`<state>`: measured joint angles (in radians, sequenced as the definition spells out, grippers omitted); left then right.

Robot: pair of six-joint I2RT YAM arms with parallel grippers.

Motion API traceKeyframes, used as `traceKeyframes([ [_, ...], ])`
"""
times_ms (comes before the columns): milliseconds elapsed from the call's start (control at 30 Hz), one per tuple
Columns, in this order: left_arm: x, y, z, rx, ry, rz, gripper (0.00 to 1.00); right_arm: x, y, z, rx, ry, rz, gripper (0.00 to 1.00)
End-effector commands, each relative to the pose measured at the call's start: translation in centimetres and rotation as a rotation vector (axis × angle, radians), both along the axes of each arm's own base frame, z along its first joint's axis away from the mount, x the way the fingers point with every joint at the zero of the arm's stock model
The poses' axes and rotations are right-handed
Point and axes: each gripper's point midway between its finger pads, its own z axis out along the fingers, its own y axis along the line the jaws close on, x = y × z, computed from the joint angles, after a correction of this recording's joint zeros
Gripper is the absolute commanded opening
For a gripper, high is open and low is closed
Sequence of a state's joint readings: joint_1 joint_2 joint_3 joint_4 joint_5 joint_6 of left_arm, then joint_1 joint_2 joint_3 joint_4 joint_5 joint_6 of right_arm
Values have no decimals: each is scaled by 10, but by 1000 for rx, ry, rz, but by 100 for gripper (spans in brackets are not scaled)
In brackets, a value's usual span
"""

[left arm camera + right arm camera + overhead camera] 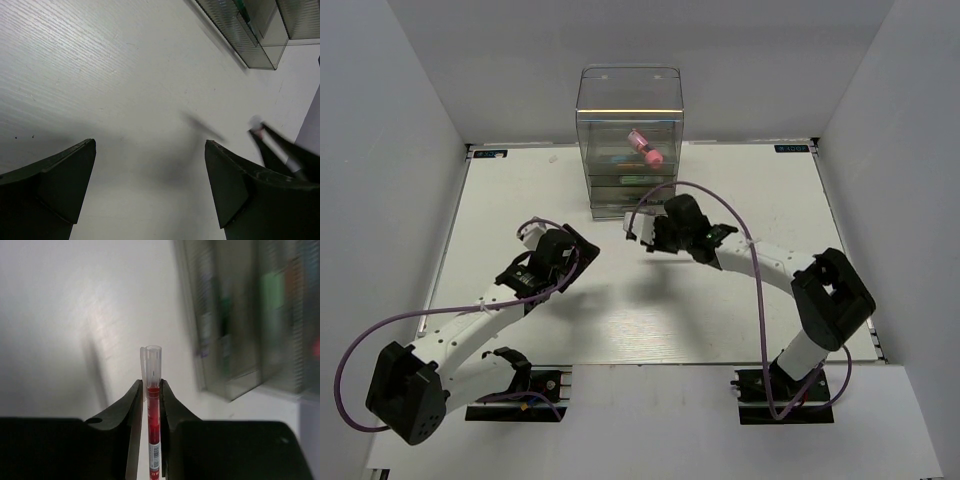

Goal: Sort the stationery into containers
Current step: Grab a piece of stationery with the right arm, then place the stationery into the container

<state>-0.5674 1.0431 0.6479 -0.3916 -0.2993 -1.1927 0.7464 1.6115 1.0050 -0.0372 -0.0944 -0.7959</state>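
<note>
Held item: red pen [153, 412], pinched between the right gripper [151, 386] at lower centre, clear cap protruding beyond fingertips; organiser [235, 320] upper right. The left gripper [150, 155] is spread wide, empty.

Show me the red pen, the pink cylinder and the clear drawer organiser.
red pen [153, 412]: right wrist view, red barrel below its clear cap.
pink cylinder [647, 148]: top external view, its middle.
clear drawer organiser [620, 95]: top external view, upper compartment wall.
</note>
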Motion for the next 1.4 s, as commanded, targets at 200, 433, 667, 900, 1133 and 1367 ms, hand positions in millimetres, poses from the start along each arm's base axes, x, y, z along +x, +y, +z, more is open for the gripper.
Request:
traceKeyframes([
  [200, -12, 5, -3, -13, -10, -13, 99, 97, 77, 111, 231, -296, 176, 0],
  [433, -15, 4, -7, -14, 1, -20, 99, 126, 100, 103, 297, -265, 261, 0],
  [667, -15, 4, -7, -14, 1, -20, 99, 136, 104, 80, 329, -220, 338, 0],
  [900, -11, 0, -13, -8, 21, -26, 99, 160, 91, 56, 318, -183, 265, 20],
  [1133, -4, -7, -15, -11, 28, -33, 99, 140, 82, 54, 312, -117, 299, 59],
  [1367, 3, -13, -18, -14, 36, -40, 99, 93, 80, 53, 328, 62, 459, 0],
])
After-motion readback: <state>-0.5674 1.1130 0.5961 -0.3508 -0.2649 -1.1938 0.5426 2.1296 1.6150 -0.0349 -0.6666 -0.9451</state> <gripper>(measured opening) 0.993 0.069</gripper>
